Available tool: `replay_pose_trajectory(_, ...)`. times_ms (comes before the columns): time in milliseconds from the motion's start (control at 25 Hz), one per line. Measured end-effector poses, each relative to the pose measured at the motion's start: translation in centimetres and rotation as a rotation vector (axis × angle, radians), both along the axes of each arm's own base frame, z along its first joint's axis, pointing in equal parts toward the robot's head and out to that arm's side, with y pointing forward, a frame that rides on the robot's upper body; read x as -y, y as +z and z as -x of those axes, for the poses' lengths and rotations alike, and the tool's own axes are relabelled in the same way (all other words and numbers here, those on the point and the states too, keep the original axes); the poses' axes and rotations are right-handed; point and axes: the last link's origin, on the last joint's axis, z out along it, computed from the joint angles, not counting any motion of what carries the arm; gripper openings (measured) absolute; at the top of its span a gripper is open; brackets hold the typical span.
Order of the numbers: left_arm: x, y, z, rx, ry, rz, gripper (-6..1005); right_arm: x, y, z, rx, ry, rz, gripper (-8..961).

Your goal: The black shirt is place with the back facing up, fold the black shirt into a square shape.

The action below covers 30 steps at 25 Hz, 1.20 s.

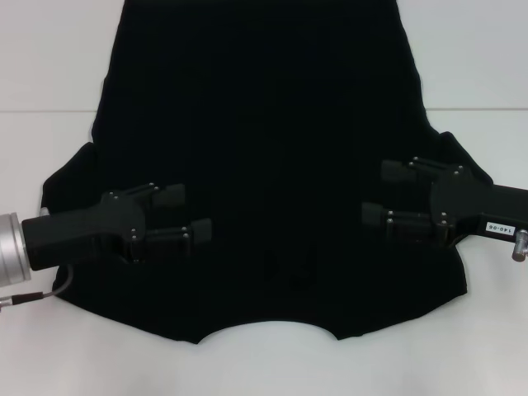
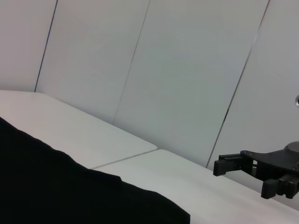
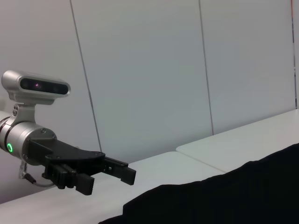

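White table (image 1: pixel 49 74) spans the whole head view; a seam crosses it partway back.

The black shirt (image 1: pixel 264 165) lies flat on the table, spread out, plain side up, no lettering visible. Curved neckline edge at the near side, body running away toward the far edge, 2 short sleeves out to either side. Some faint wrinkles near the collar.

Left gripper (image 1: pixel 191 213) sits over the shirt's left sleeve and shoulder area, pointing inward, 2 fingers apart, nothing between them. In the right wrist view it (image 3: pixel 107 176) appears raised above the cloth, jaws spread.

Right gripper (image 1: pixel 373 193) mirrors it over the right sleeve and shoulder area, pointing inward, fingers apart, holding nothing. The left wrist view shows it (image 2: pixel 240 175) clear of the table surface.

Pale wall panels (image 2: pixel 177 70) behind the table.
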Motion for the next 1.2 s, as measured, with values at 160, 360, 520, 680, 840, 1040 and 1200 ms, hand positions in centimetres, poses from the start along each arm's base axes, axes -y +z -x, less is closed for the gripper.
replay_pose_trajectory(160, 0.0, 0.0, 0.2, -0.011, 0.002, -0.007, 905, 0.0, 0.0, 0.0, 0.001, 0.002, -0.002, 876)
replay_pose_trajectory(360, -0.1, -0.1, 0.3, -0.036, -0.024, -0.032, 905, 0.0, -0.1, 0.0, 0.01, 0.021, -0.013, 877)
replay_pose_trajectory(520, -0.2, -0.1, 0.3, -0.047, -0.035, -0.043, 904, 0.1, -0.1, 0.0, 0.014, 0.029, -0.017, 877)
replay_pose_trajectory(680, -0.3, -0.1, 0.4, -0.056, -0.036, -0.052, 904, 0.1, -0.1, 0.0, 0.014, 0.031, -0.018, 877)
replay_pose_trajectory(840, -0.3, -0.1, 0.4, -0.053, -0.027, -0.049, 904, 0.1, -0.1, 0.0, 0.013, 0.031, -0.017, 877)
replay_pose_trajectory(1040, -0.7, 0.2, 0.4, -0.028, 0.038, -0.027, 904, 0.0, -0.1, 0.1, 0.008, 0.027, -0.015, 877)
replay_pose_trajectory(1200, -2.3, 1.4, 1.0, -0.036, 0.2, -0.03, 905, 0.0, -0.3, 0.3, -0.006, 0.026, -0.004, 877)
